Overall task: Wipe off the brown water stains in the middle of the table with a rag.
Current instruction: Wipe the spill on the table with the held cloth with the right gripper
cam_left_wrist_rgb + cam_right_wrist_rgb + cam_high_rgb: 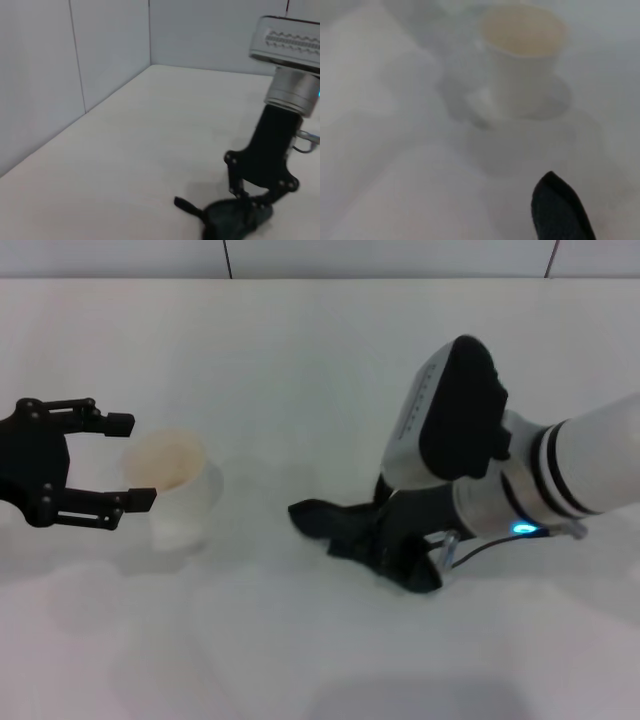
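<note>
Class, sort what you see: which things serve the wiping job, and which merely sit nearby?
For the job:
rag
right gripper pressing it down
table
No stain shows.

Nearby:
cup
left gripper, open beside the cup

I see a pale translucent cup (178, 495) with an orange-tinted inside standing upright toward my left, and a grey panelled wall (75, 65) behind.

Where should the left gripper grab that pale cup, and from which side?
Grip the cup around its side wall, below the rim, coming in level from the robot's left. It stands upright and the left gripper, fingers spread, already faces it there. This is a judgement.
</note>
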